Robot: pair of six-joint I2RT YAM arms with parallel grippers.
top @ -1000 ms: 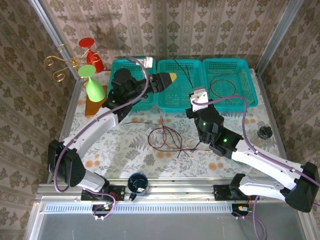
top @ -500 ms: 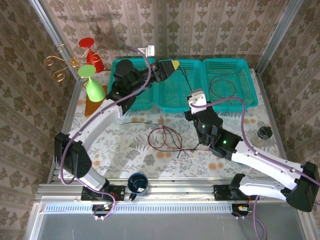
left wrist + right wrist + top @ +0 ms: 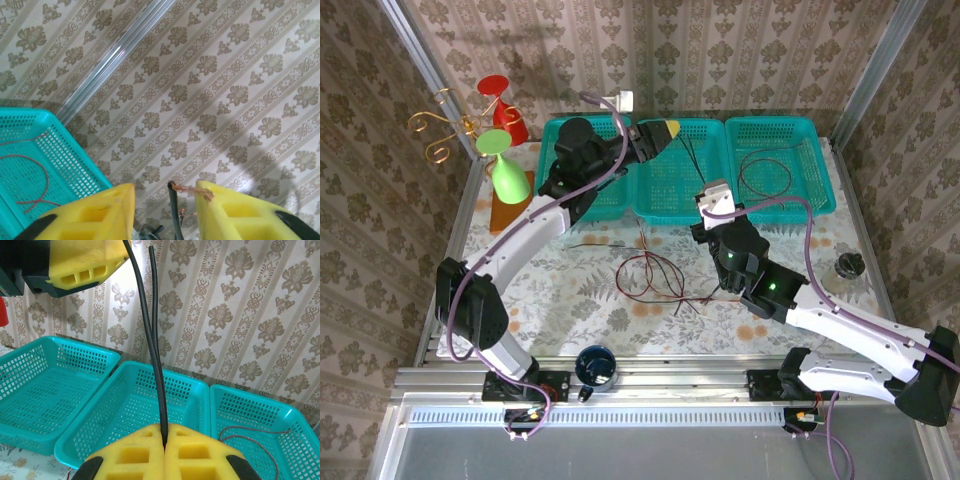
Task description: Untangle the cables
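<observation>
Right gripper [image 3: 164, 437] pinches black cable [image 3: 157, 365] upright so left gripper [image 3: 165, 195], jaws spread around its frayed tip, can probably clamp and draw it free.

Overhead view; wrist cameras facing wall [image 3: 225, 75]

A black cable [image 3: 156, 365] is standing pinched in the closed jaws of the right gripper [image 3: 165, 436], rising as two thin strands in front of the middle basket [image 3: 125, 412]. One strand is reaching the left gripper [image 3: 165, 192], where a black end fraying into bare copper is sitting between the parted jaws. A dark red cable [image 3: 648, 274] is lying in loose crossing loops mid-bench [image 3: 550, 290], with a pale strand [image 3: 705, 299] trailing on its near right. Another red cable [image 3: 766, 177] is curling flat inside the far right basket [image 3: 817, 200]
</observation>
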